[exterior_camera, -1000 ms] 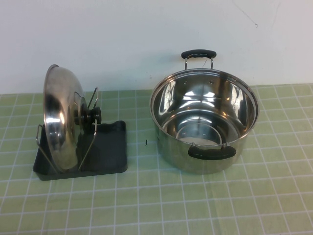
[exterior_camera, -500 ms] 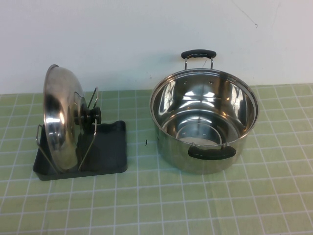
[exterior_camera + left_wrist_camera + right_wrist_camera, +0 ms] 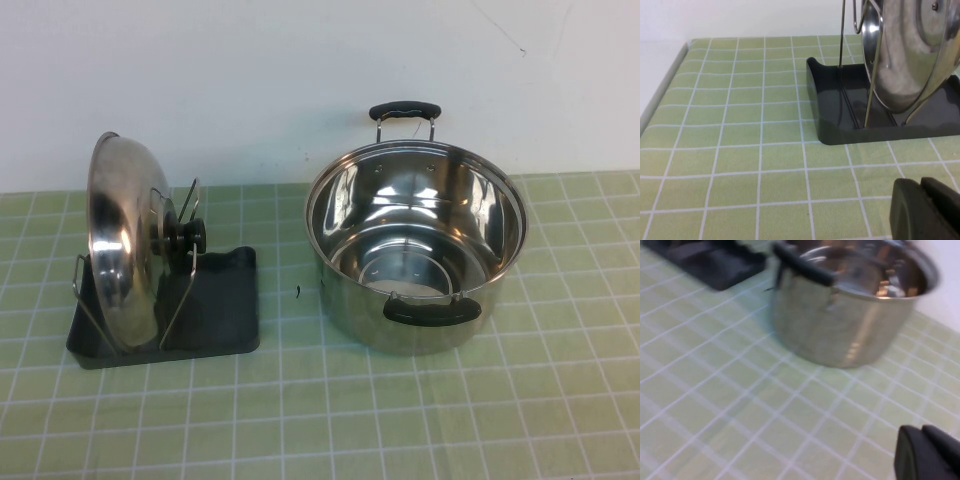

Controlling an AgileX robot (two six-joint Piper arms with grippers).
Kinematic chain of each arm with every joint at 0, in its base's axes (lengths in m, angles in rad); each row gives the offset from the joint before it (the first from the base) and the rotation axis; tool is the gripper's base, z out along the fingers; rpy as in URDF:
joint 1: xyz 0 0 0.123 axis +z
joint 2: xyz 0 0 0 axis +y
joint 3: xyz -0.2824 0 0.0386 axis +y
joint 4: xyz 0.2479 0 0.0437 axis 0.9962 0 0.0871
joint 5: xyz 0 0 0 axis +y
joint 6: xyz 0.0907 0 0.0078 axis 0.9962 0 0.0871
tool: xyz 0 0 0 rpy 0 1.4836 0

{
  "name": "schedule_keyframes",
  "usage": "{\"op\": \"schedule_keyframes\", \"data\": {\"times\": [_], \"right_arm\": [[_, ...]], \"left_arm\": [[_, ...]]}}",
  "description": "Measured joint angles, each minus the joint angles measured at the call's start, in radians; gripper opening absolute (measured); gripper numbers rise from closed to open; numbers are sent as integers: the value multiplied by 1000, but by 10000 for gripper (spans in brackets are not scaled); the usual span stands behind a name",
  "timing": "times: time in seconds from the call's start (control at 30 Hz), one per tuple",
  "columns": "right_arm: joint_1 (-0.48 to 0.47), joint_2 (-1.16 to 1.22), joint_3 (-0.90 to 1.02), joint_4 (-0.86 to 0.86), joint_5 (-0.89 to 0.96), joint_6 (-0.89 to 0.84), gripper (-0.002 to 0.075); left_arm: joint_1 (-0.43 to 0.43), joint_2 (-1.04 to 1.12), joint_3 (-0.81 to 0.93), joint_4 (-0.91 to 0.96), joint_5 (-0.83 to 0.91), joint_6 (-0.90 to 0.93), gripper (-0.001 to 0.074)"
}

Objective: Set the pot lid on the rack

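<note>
We read the task as done. The pot lid [image 3: 122,240] stands on edge in the rack [image 3: 215,320], at the left of the green checked tablecloth [image 3: 420,420], tilted slightly and held between the thin wire loops [image 3: 183,270]. Its black knob [image 3: 190,237] pokes out to the right through the wires, which looks like what keeps the lid from rolling. The lid's lower rim sits down in the dark grey tray, so the tray catches it at the bottom while the wires prop it at the sides.

The steel pot [image 3: 417,245] stands open and uncovered at the right, well apart from the rack, one black handle [image 3: 433,311] near and one far.

No arm shows in the high view. In the left wrist view the left gripper [image 3: 927,207] shows only as a dark corner low over the cloth, near the rack [image 3: 840,100] and off the lid [image 3: 910,55]; the two dark fingers look pressed together with nothing between them. In the right wrist view the right gripper [image 3: 927,452] is likewise a dark corner over bare cloth, near the pot [image 3: 850,305] but not touching it, fingers together and holding nothing.

We judge both arms backed away, nothing left to place.
</note>
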Motion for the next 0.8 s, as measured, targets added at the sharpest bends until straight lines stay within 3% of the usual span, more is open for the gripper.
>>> {"op": "schedule_keyframes", "data": {"times": [0.2, 0.33, 0.57, 0.8], "right_arm": [[-324, -111, 87, -3, -56, 0, -1], [-483, -145, 133, -25, -69, 0, -1], [-633, -147, 229, -29, -81, 0, -1], [-658, -147, 242, -32, -131, 0, -1]], "left_arm": [[0, 0, 0, 0, 0, 0, -1], [0, 0, 0, 0, 0, 0, -1], [0, 0, 0, 0, 0, 0, -1], [0, 0, 0, 0, 1, 0, -2]]}}
